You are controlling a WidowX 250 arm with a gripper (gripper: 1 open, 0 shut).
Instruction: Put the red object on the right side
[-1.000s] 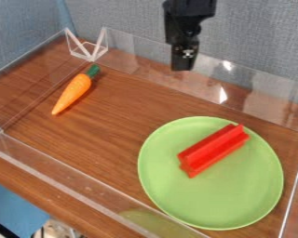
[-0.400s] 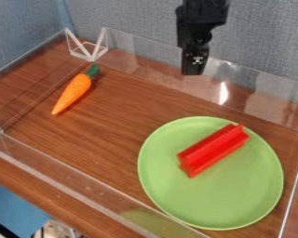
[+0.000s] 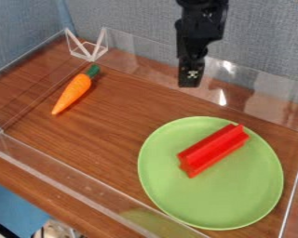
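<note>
Gripper (image 3: 192, 74) sits slightly lower in view than a moment ago, jaws with no clear gap visible, nothing in them. Red block (image 3: 214, 151) unchanged, lying diagonally on the green plate (image 3: 164, 191). Carrot (image 3: 74, 93) likewise unmoved on the wooden surface (image 3: 115, 139).

The top edge cuts off my arm above my pincer (image 3: 192, 72), and my dark fingertips blur together. I can't make out the gap between them. At the lower left corner, the frame crops a dark thing (image 3: 3, 231), too partial for me to name.
</note>
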